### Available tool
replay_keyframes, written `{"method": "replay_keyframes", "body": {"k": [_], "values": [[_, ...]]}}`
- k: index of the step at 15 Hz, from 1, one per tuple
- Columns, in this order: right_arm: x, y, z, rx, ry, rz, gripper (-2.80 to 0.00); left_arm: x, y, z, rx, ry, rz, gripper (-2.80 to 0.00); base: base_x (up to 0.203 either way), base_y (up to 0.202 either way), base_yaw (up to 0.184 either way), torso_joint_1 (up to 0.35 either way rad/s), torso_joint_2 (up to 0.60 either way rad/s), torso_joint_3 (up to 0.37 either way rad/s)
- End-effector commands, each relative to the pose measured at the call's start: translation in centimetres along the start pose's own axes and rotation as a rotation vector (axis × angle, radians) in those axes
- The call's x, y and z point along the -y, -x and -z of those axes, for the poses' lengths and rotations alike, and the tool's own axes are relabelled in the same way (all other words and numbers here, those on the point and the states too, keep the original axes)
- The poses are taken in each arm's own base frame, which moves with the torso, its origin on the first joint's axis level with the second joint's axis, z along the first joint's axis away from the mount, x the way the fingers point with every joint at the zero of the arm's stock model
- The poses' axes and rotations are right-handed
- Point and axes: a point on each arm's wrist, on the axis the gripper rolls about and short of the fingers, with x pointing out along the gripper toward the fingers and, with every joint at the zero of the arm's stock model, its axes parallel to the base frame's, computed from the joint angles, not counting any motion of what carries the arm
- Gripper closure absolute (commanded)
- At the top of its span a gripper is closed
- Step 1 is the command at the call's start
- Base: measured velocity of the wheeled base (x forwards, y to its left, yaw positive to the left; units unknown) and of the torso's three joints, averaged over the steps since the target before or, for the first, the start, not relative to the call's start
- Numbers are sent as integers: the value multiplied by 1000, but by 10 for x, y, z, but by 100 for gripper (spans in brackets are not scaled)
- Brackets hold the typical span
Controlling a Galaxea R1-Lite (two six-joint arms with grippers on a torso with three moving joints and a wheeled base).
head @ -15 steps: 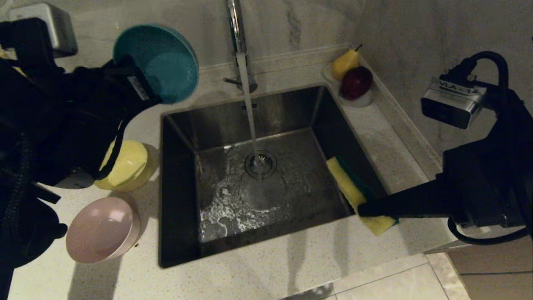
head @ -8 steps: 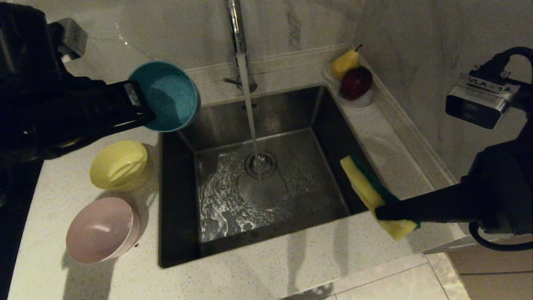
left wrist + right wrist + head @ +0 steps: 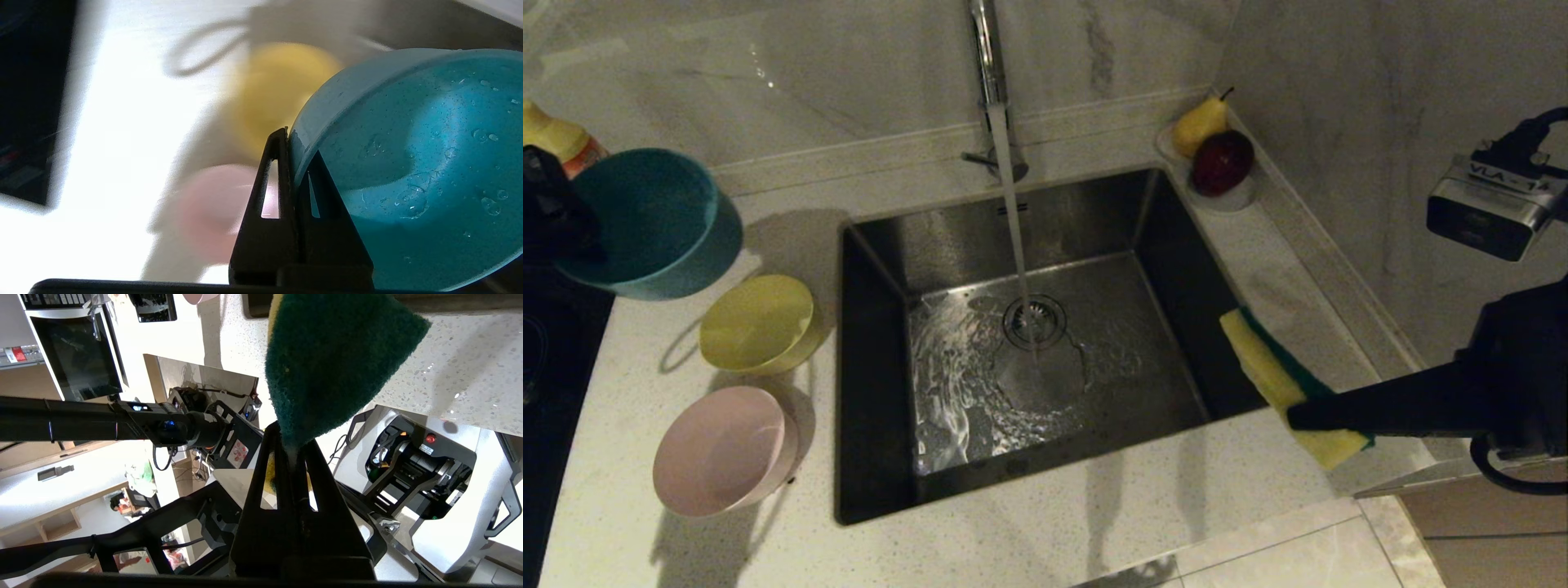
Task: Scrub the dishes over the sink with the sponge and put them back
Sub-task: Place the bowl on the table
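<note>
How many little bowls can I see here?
3. The blue bowl is held by the left gripper over the counter; the yellow bowl and pink bowl sit beside the sink.

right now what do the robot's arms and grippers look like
Both arms are black. The right gripper has flat black fingers tapering to tips, with slot cut-outs; the left gripper has the same shape. In the head view a silver-grey box labelled "VLA-1…" sits on the right arm, with a black cable looping beneath.
</note>
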Motion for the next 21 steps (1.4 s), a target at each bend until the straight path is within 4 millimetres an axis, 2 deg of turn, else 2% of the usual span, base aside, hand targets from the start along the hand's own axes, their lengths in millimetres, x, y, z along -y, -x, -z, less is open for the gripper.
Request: {"method": "replay_keyframes", "body": {"k": [1,4,8,11,13,16,19,21], "values": [[-1,4,2,4,1,-6,0,-31,2,-10,19,103,-132,0,0,0,0,0,0,0],[-2,9,4,7,4,-6,0,-64,-9,-23,3,242,-200,0,0,0,0,0,0,0],[3,5,2,-3,11,18,0,-114,-60,-43,-25,445,-283,0,0,0,0,0,0,0],[6,2,4,-10,7,23,0,-151,-96,-51,-32,542,-342,0,0,0,0,0,0,0],[8,1,6,-16,2,29,0,-171,-112,-56,0,592,-367,0,0,0,0,0,0,0],[11,-2,7,-22,-2,34,0,-185,-123,-58,3,628,-346,0,0,0,0,0,0,0],[11,-3,7,-22,-2,33,0,-203,-155,-58,-13,685,-350,0,0,0,0,0,0,0],[12,-5,7,-27,-5,36,0,-210,-167,-59,-17,700,-352,0,0,0,0,0,0,0]]}}
